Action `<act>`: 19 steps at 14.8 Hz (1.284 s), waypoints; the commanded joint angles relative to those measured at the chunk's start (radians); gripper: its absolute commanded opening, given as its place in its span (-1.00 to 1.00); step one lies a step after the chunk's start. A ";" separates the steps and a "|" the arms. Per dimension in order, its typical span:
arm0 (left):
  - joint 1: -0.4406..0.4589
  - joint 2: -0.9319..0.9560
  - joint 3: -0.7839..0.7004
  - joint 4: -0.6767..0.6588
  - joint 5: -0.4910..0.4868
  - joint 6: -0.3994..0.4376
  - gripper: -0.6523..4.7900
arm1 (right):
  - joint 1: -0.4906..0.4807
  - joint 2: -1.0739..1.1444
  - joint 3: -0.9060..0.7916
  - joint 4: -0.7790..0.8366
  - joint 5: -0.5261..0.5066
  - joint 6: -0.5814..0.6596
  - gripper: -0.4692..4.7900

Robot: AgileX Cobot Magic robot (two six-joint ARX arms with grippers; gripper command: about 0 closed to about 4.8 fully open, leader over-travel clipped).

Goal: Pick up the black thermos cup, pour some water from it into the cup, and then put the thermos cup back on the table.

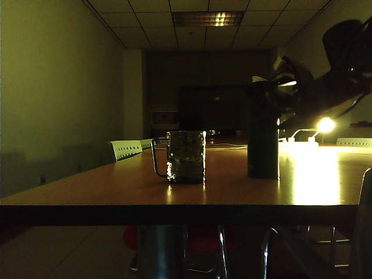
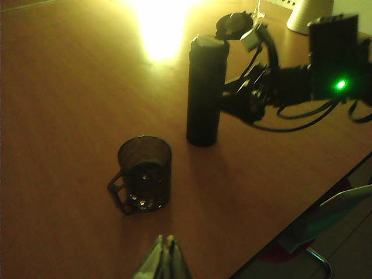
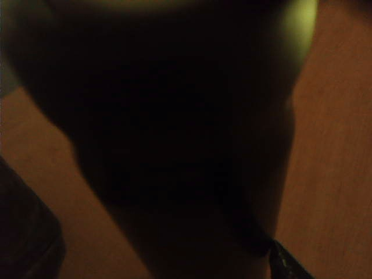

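**Right tool at the thermos, nothing lifted**

The long glossy brown wooden tabletop (image 1: 87, 189) carries both vessels. The tall slim black thermos cup (image 2: 204, 93) stands upright on it, with the right tool (image 2: 241, 99) close against its upper part, jaws spread wide; whether they touch it I cannot tell. The short dimpled clear glass mug (image 2: 145, 172) stands just ahead of the left tool (image 2: 165, 258), whose fingers are pressed together, empty.
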 commanded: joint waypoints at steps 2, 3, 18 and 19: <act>-0.001 -0.001 0.007 0.011 0.006 0.007 -0.79 | 0.001 -0.067 0.005 -0.090 0.002 -0.039 1.00; -0.001 -0.001 0.007 0.011 0.008 0.007 -0.79 | 0.001 -0.087 0.005 -0.137 0.002 -0.053 1.00; -0.002 0.023 0.042 0.018 0.108 0.008 -0.79 | -0.034 -1.043 -0.378 -0.267 0.149 -0.031 -0.84; -0.002 0.024 0.039 0.017 0.108 0.008 -0.79 | -0.034 -1.123 -0.469 -0.234 0.213 0.017 -0.84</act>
